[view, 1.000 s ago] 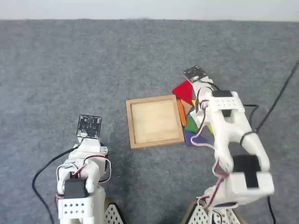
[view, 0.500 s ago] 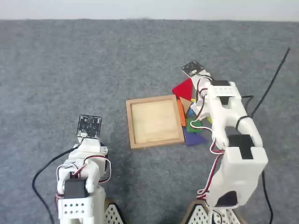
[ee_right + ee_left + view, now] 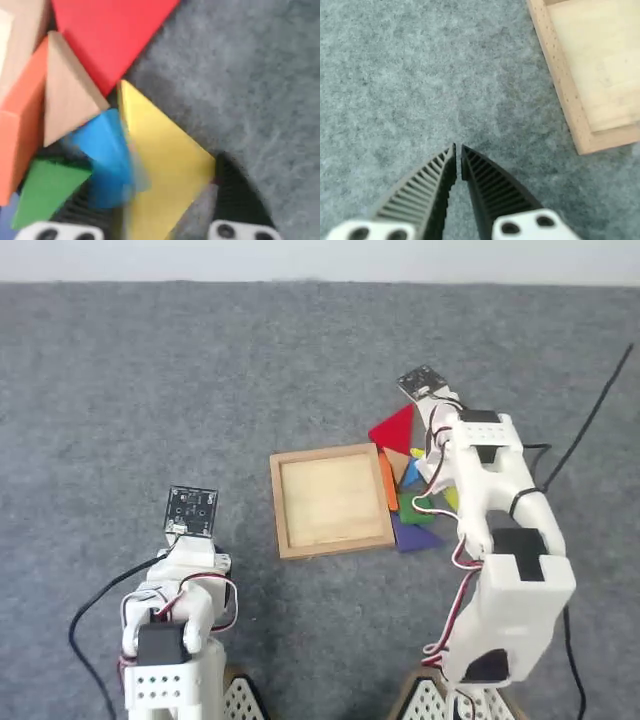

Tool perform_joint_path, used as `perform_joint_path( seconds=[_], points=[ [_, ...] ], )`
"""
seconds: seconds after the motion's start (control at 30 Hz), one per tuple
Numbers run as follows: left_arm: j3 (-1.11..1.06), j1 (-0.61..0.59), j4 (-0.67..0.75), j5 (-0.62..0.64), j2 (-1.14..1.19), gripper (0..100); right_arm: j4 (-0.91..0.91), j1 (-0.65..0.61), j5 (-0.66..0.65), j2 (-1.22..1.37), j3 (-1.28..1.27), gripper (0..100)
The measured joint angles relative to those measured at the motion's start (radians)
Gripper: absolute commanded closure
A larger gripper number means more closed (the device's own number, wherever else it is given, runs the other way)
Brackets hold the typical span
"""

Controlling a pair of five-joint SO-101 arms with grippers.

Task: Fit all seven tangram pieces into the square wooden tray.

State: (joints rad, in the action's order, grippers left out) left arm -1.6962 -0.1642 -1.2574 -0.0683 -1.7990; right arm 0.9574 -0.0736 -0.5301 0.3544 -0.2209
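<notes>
Yellow next: grasp setup

Your left gripper (image 3: 458, 148) sat pressed together over the carpet (image 3: 395, 75), beside the empty tray (image 3: 283, 510). Farther out, your right gripper (image 3: 155, 200) stood spread astride the yellow triangle (image 3: 160, 150), with the blue piece (image 3: 102, 150) touching it. You needed to centre on yellow alone before closing, or blue might have dragged along.

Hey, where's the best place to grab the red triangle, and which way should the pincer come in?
Probably from above: pinch the red triangle at its free far corner. It lies flat, and the two edges meeting there face bare carpet, while its third edge butts against the plain wood triangle.
</notes>
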Motion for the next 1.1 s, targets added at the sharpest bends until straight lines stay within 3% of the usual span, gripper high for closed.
perform_joint_path(
  seconds=[0.13, 0.53, 0.83, 1.1],
  points=[
    [0.000, 0.000, 0.000, 0.000, 0.000, 98, 0.031, 0.002, 0.000, 0.000, 0.006, 96.5],
    [0.000, 0.000, 0.000, 0.000, 0.000, 98, 0.068, 0.018, 0.051, 0.002, 0.011, 99.2],
    [0.000, 0.000, 0.000, 0.000, 0.000, 98, 0.275, 0.084, 0.075, -0.157, 0.040, 99.1],
    [0.000, 0.000, 0.000, 0.000, 0.000, 98, 0.417, -0.063, 0.075, -0.351, 0.040, 99.1]
  ],
)
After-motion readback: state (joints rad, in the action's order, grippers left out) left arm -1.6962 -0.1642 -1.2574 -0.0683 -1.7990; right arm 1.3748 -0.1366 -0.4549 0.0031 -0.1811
